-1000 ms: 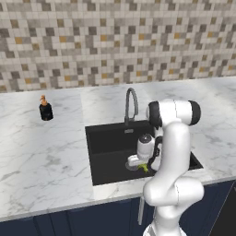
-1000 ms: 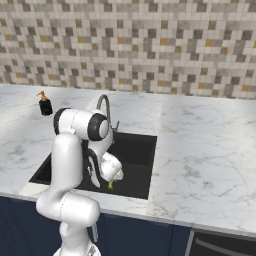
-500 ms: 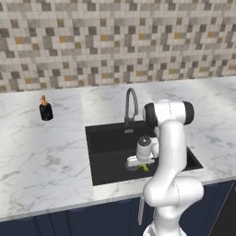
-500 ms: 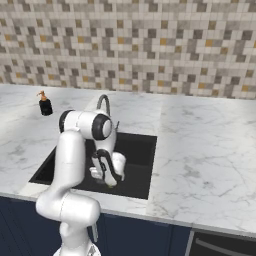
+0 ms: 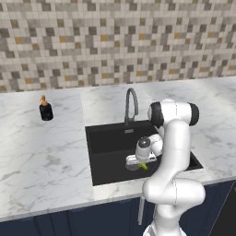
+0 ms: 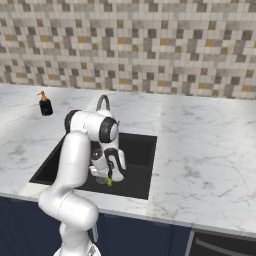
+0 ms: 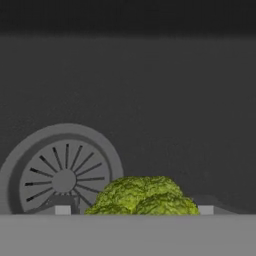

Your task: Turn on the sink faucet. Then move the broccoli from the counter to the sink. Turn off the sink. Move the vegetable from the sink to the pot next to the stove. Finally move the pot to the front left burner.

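Counter [image 5: 50, 156]: white marble, grey veins, smooth. Sink [image 5: 108, 143]: black matte rectangular basin, round ribbed silver drain [image 7: 62, 172]. Faucet [image 5: 131, 104]: thin grey metal gooseneck, behind basin. Gripper [image 7: 135, 210] low in basin, jaws apart, astride bumpy green broccoli [image 7: 142, 196] beside drain; grip cannot be judged.

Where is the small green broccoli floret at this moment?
The small green broccoli floret lies low inside the black rectangular sink, beside the round silver drain, between the gripper's two fingertips in the hand view.

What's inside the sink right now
In the black sink: the broccoli beside the round silver drain, with the gripper straddling it. The arm hides part of the floor.
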Tool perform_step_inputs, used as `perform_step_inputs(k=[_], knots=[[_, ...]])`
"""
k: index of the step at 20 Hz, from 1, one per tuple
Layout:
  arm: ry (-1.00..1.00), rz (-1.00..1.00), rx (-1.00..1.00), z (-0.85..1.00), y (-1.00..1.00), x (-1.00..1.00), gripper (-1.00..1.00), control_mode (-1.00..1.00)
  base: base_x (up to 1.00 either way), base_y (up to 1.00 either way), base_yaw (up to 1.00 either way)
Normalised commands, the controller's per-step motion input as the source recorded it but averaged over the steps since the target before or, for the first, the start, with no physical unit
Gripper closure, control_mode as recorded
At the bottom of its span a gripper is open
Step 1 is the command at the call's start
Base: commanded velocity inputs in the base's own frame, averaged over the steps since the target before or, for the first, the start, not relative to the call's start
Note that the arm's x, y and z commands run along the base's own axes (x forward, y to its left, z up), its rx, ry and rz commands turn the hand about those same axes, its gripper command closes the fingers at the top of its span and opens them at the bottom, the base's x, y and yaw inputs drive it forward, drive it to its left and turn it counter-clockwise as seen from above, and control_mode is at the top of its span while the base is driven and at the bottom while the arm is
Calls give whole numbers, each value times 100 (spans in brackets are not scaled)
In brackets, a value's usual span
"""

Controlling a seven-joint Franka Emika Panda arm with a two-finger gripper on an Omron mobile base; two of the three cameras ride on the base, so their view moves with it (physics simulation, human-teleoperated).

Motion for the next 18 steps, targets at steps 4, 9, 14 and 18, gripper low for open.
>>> perform_step_inputs(k=[4,9,14,18], knots=[[-7,-5,0,-14,0,-11,100,-100,0,0,0],[-3,-10,0,-2,-2,-42,100,-100,0,0,0],[-1,-9,3,52,-12,-23,100,-100,0,0,0],[0,-10,0,75,-15,-7,100,-100,0,0,0]])
